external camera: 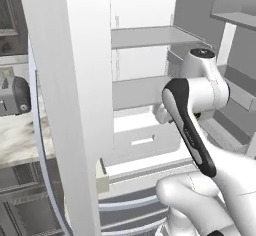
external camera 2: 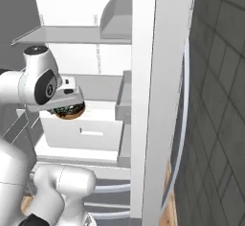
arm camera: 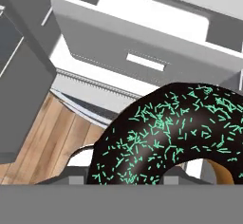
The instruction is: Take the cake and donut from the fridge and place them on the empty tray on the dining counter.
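Observation:
The donut [arm camera: 175,133], dark chocolate brown with light green sprinkles, hangs in front of the open fridge [external camera 2: 76,33], held at its rim. My gripper [external camera 2: 68,106] is shut on the donut [external camera 2: 70,112], just above the white drawer [external camera 2: 81,131] of the fridge's lower shelf. In the hand view the fingertips show on either side of the donut's ring, and the drawer front [arm camera: 142,57] lies beyond it. In the left base view my own arm [external camera: 192,130] hides the hand and the donut. The cake, the tray and the dining counter are out of view.
The fridge's open doors stand close on both sides: one [external camera: 70,105] at the left, one [external camera 2: 153,100] at the right. Grey shelves [external camera: 145,37] sit above the drawer. A toaster [external camera: 15,96] stands on a marbled counter [external camera: 20,140] to the left. Wood floor [arm camera: 42,137] lies below.

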You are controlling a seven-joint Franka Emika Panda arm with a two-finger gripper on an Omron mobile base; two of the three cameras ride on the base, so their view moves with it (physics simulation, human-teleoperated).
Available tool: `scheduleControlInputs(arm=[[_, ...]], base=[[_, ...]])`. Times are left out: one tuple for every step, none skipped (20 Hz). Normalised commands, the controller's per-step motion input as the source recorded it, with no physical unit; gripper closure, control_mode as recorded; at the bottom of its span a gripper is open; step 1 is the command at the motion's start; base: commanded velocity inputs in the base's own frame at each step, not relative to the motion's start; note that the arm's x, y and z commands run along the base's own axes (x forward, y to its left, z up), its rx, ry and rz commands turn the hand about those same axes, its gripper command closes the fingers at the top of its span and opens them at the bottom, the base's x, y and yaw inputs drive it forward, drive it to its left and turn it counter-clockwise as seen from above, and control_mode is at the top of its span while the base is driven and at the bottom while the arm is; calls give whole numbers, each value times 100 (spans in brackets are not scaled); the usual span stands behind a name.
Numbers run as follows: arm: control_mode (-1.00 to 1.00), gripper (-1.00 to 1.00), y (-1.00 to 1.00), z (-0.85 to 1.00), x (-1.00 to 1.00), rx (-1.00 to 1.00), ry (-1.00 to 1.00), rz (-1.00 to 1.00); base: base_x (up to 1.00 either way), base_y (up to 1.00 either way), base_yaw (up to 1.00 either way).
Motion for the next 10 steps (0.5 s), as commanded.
scheduleControlInputs(arm=[[100, 100, 0, 0, 0, 0, 0, 0], [100, 100, 0, 0, 0, 0, 0, 0], [100, 100, 0, 0, 0, 0, 0, 0], [100, 100, 0, 0, 0, 0, 0, 0], [100, 100, 0, 0, 0, 0, 0, 0], [100, 100, 0, 0, 0, 0, 0, 0], [100, 100, 0, 0, 0, 0, 0, 0], [100, 100, 0, 0, 0, 0, 0, 0], [100, 100, 0, 0, 0, 0, 0, 0], [100, 100, 0, 0, 0, 0, 0, 0]], base=[[-100, -47, -6], [-100, -50, -5], [-100, -51, -5], [-100, -51, -5], [-100, -55, -4], [-100, -58, -3], [-100, -62, -1], [-100, -58, 0], [-100, -39, 7], [-100, -3, 30]])
